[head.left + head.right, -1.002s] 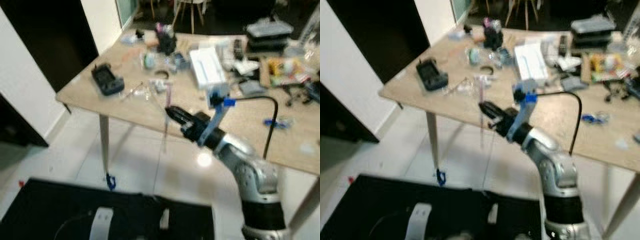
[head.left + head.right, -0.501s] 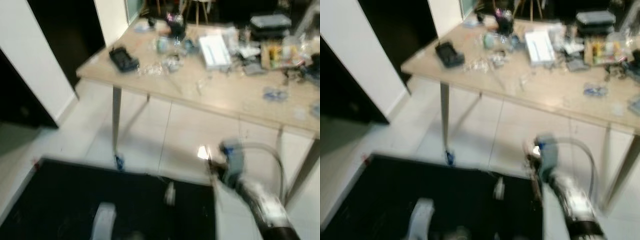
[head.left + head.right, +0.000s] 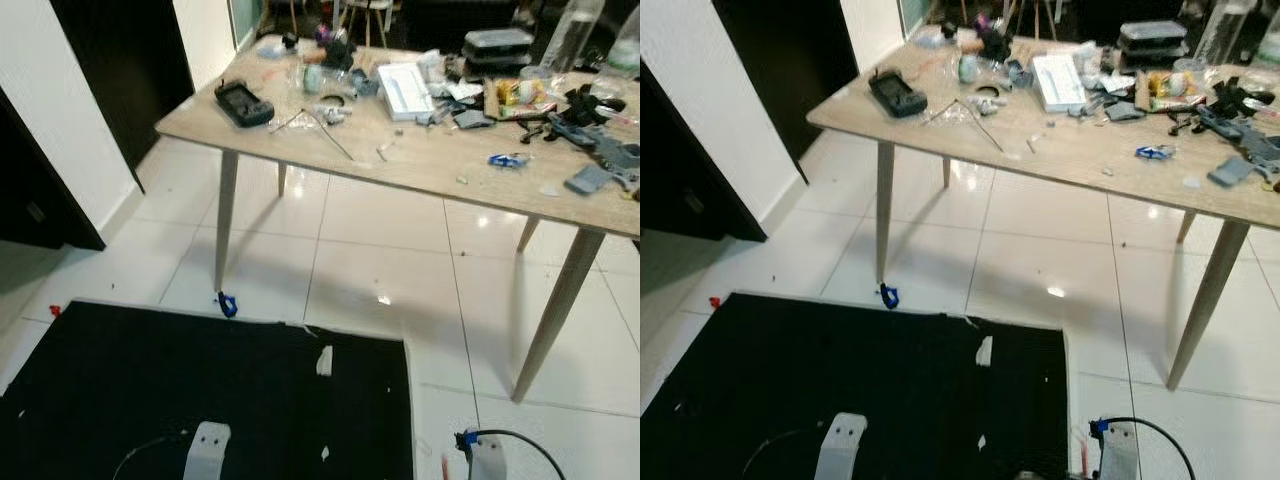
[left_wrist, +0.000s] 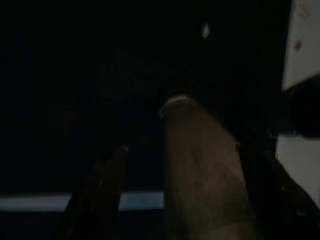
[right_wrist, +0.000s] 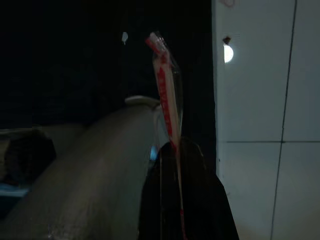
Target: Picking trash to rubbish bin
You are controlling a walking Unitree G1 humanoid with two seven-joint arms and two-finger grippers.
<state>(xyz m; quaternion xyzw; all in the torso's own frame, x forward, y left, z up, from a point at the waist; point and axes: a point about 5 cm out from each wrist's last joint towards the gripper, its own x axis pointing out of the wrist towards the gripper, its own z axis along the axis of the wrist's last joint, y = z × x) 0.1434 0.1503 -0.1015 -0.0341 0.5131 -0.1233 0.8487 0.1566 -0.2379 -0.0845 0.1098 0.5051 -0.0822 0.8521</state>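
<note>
**Red-and-clear wrapper gripped in the right tool, low over the floor**

Red print runs along a thin, clear plastic wrapper (image 5: 167, 90), and this long strip is the piece of trash. The right tool (image 5: 179, 150) has its two black fingers (image 5: 197, 165) closed on the lower end of the strip. The rest of the strip stands out past the fingertips, a little bent at the far end. Behind it lie a black mat (image 3: 150, 380) and white floor tiles (image 3: 380, 260); a bright spot of lamp light sits on the tiles. In the head views only the wrist part of the right arm (image 3: 1118, 450) is seen, at the lower edge, with a blue clip and a black cable on it, just beside the corner of the mat.

The left wrist view is very dark. A grey, rounded limb (image 4: 200, 165) crosses the picture, and I cannot tell if the left tool is open or closed.

Farther off stands a light wooden table (image 3: 440, 175) on slim legs. It carries many small things: a black device (image 3: 243, 102) near its left end, a white flat box (image 3: 404, 88) in the middle, a stack of dark trays (image 3: 497, 45) at the back and a small blue item (image 3: 505, 159) toward the right. On the floor, a small blue object (image 3: 227, 304) lies next to the table leg, touching the mat edge, and a small white scrap (image 3: 324, 361) lies on the mat.
</note>
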